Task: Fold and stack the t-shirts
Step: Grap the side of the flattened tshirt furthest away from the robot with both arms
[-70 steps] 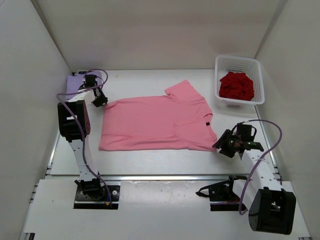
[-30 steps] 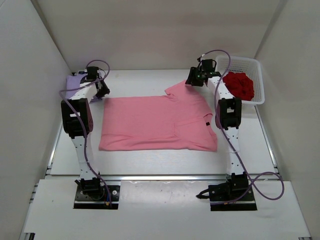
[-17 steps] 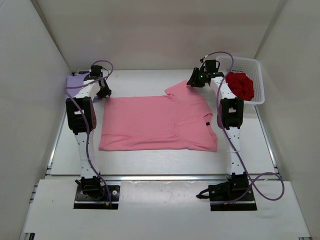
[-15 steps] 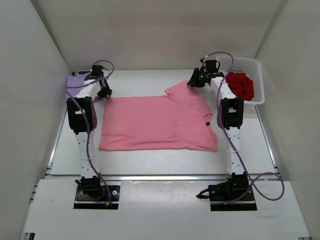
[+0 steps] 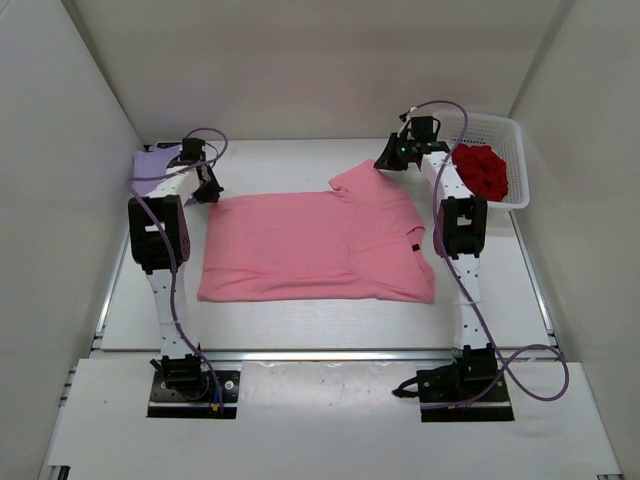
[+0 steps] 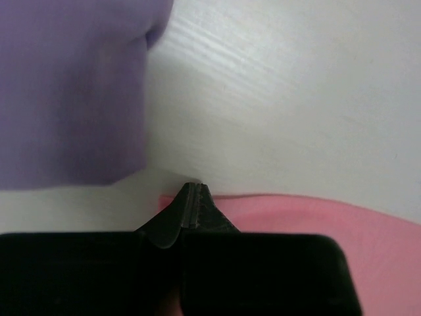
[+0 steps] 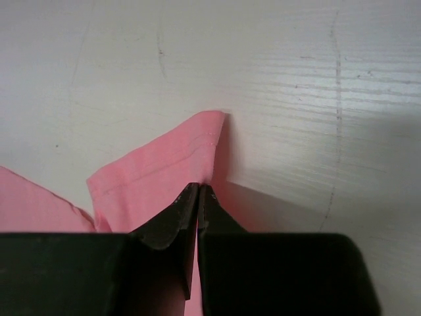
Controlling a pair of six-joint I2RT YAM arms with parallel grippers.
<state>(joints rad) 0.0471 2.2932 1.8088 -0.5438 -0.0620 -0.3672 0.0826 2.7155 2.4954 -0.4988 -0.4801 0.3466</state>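
Observation:
A pink t-shirt (image 5: 320, 245) lies spread flat across the middle of the table. My left gripper (image 5: 205, 190) is at its far left corner. In the left wrist view the jaws (image 6: 193, 194) are pressed together on the pink hem (image 6: 329, 224). My right gripper (image 5: 385, 163) is at the far sleeve, and its jaws (image 7: 198, 187) are shut on the sleeve's edge (image 7: 164, 171). A folded lavender t-shirt (image 5: 150, 163) lies at the far left, just beyond the left gripper, and fills the upper left of the left wrist view (image 6: 72, 85). A dark red t-shirt (image 5: 478, 170) sits crumpled in the basket.
A white lattice basket (image 5: 480, 122) stands at the far right corner, close behind the right arm's wrist. White walls close in the table on the left, right and back. Bare table shows in front of the pink shirt (image 5: 320, 325).
The right arm swung from the near right up to the pink shirt's far sleeve. Both grippers have closed on the pink cloth. The left gripper shifted only slightly at the far left corner.

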